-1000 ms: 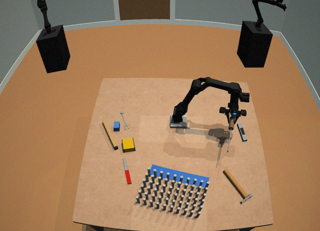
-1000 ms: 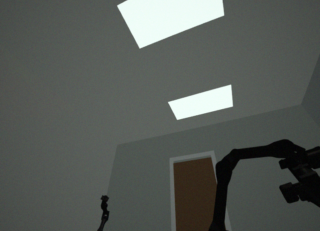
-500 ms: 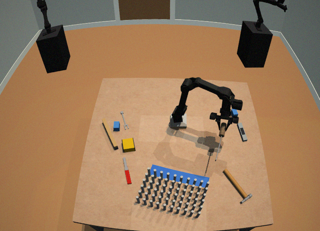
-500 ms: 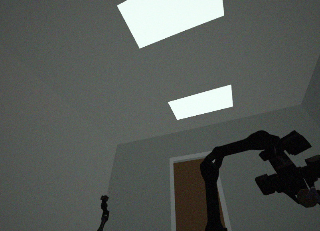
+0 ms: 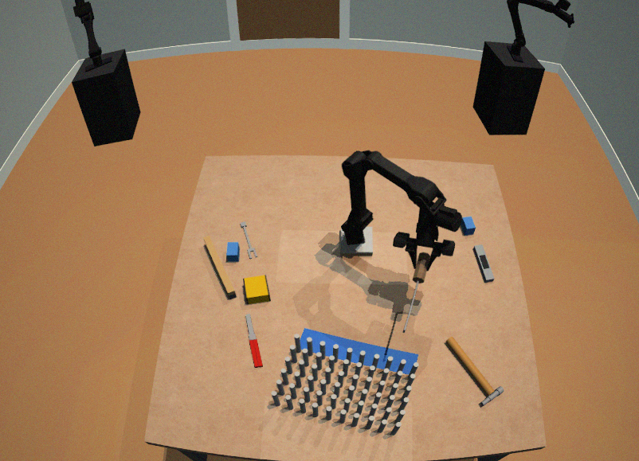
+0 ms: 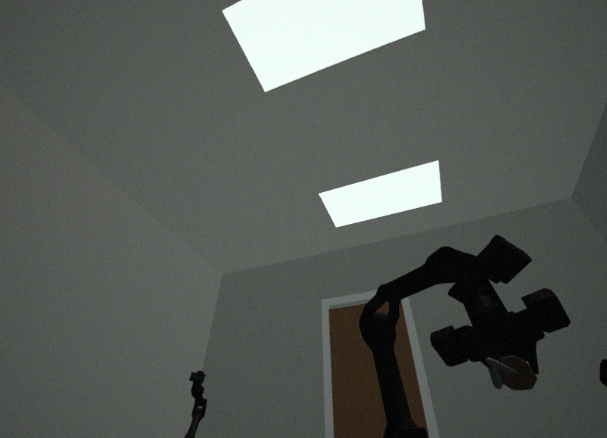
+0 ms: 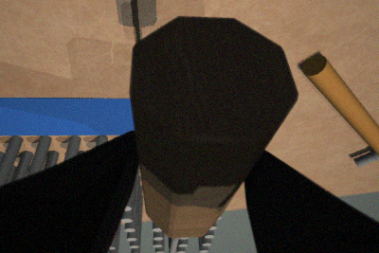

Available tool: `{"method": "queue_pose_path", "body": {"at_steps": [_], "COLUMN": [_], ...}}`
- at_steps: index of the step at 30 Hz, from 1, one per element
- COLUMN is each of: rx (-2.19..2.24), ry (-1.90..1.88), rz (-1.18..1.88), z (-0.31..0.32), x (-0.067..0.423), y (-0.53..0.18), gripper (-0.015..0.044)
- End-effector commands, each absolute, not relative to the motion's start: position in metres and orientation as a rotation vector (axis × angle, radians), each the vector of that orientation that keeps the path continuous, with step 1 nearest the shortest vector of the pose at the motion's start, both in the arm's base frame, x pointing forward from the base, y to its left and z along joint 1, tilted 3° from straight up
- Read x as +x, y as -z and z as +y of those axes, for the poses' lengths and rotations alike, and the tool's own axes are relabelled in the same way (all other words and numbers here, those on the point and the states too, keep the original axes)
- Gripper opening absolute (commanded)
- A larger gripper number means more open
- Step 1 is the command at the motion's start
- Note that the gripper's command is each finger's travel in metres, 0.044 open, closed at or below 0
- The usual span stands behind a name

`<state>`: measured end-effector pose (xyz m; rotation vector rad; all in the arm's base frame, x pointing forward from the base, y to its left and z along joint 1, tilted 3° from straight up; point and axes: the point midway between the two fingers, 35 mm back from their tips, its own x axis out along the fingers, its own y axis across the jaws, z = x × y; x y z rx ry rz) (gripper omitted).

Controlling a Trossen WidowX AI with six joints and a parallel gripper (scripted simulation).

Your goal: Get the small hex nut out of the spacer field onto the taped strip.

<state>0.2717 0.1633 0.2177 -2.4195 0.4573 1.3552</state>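
Observation:
My gripper is shut on the wooden handle of a tool with a thin metal shaft. The shaft slants down in the top view, its tip short of the strip in that view; the exterior view shows a bent end. The tool is held above the table. The blue taped strip lies along the arm's side of several rows of standing dark spacers. The tool's shadow reaches the strip. I cannot make out the nut.
A hammer lies right of the field. A grey bar and a blue block are farther back. At left are a red-handled tool, yellow block, wooden bar, second blue block and wrench.

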Motion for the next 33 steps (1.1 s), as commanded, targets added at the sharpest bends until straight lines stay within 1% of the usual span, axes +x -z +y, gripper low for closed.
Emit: {"method": "queue_pose_path", "body": {"at_steps": [1, 15, 33], "rx": [-2.423, -2.445, -2.527], "ry": [-1.35, -1.315, -1.228], "rz": [0.447, 0.439, 0.449], "z": [0.14, 0.069, -0.003], "x": [0.273, 0.267, 0.242], "y": [-0.22, -0.219, -0.209], "gripper": [0.0, 0.0, 0.0]}}
